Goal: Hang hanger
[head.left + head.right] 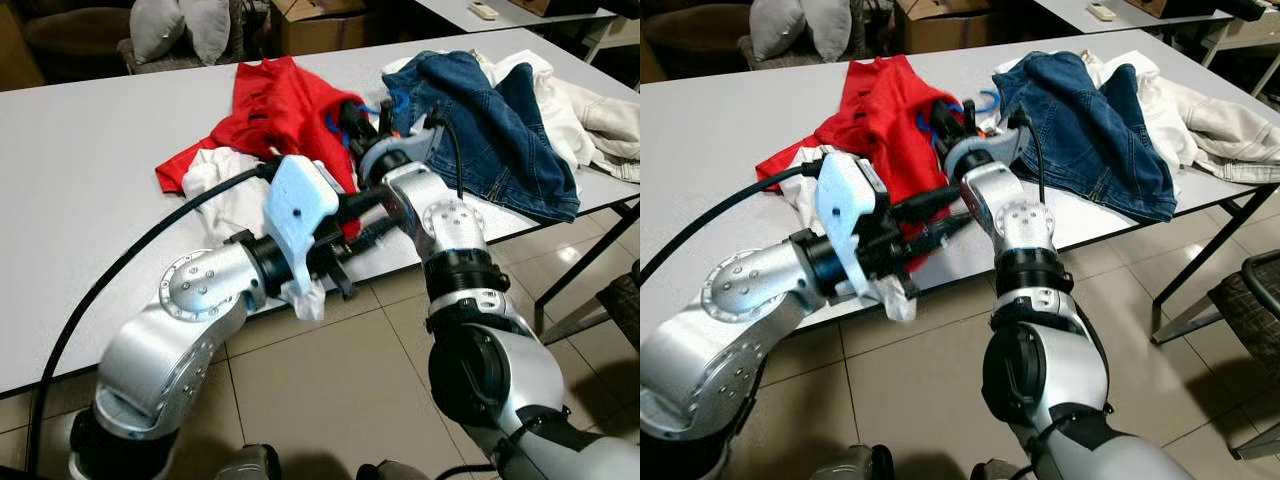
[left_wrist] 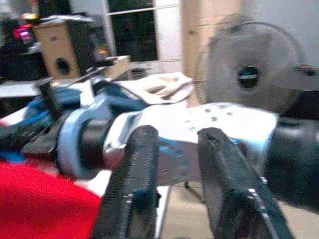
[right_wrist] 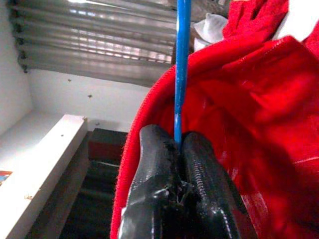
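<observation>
**Right pincer clamped on the blue hanger at the red garment**

From my head cameras I see the right pincer (image 1: 352,118) reaching over the desk (image 1: 90,170) into the clothes pile, its tips at the upper edge of the red garment (image 1: 275,105). My right wrist camera shows its two black fingers (image 3: 149,164) pressed together on a thin blue hanger (image 3: 180,69); the blue bar runs straight out from between the fingertips, with the red cloth wrapped close around it on one side. In the head views a short curve of the same blue plastic peeks out just past the pincer, between the red garment and the blue denim jeans (image 1: 480,120), touching both piles as far as I can tell.

The left pincer (image 1: 940,222) sits higher, at the near edge of the desk, pointing across toward the right forearm. On my left wrist camera its fingers (image 2: 132,194) stand apart with a clear gap and nothing between them; the silver right arm lies just beyond them.

A white garment (image 1: 215,180) lies under the near edge of the red one, and a cream jacket (image 1: 600,120) rests on the far right of the desk beside the jeans. A black cable (image 1: 130,260) loops from the left arm over the desk edge
</observation>
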### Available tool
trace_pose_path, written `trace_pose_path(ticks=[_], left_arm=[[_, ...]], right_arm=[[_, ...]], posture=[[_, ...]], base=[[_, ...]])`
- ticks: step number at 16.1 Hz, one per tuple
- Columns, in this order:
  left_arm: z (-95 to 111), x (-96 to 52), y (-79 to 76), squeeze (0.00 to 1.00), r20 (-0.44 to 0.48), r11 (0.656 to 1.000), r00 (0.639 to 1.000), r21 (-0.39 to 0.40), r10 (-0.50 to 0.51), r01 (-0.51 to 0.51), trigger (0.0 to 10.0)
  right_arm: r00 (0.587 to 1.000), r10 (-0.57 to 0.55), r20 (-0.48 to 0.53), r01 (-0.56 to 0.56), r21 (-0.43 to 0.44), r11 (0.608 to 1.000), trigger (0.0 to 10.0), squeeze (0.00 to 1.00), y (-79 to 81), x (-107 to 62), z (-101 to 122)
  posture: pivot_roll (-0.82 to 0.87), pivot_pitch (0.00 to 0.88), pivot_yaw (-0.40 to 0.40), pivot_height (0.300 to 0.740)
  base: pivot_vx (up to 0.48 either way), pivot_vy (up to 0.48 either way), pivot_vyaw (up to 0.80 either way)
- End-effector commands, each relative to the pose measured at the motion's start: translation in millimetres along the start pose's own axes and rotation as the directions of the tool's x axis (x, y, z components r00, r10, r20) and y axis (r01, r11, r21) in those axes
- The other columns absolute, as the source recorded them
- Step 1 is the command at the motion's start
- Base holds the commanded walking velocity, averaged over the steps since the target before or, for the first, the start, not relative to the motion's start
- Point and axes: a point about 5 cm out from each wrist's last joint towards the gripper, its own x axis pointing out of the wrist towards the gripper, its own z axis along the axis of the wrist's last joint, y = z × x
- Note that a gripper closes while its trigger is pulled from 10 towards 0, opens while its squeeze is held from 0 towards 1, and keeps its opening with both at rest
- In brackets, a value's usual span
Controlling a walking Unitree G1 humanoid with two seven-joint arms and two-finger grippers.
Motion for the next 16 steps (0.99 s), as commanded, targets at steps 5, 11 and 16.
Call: trace_pose_path(ticks=[5, 11, 16], left_arm=[[-3, -4.0, -1.7, 1.0, -0.012, 1.0, 1.0, 0.011, -0.007, 0.007, 10.0], [-29, -85.3, 61.8, 0.0, -0.104, 0.822, 0.819, -0.025, 0.564, -0.569, 10.0], [-65, -86.4, 54.4, 0.0, -0.24, 0.752, 0.735, -0.029, 0.635, -0.659, 10.0]], right_arm=[[0.998, 0.066, -0.017, -0.066, -0.026, 0.997, 10.0, 0.0, 6.9, -0.3, -4], [0.92, 0.372, -0.128, -0.38, -0.051, 0.923, 10.0, 0.0, 30.7, -40.4, 39], [0.804, 0.569, -0.173, -0.591, -0.13, 0.796, 10.0, 0.0, 55.2, -85.5, 67]], posture=[[-0.02, 0.07, 0.009, 0.74], [-0.02, 0.074, 0.009, 0.74], [-0.02, 0.077, 0.003, 0.74]], base=[[0.0, 0.0, 0.0], [0.0, 0.0, 0.0], [0.0, 0.0, 0.0]])
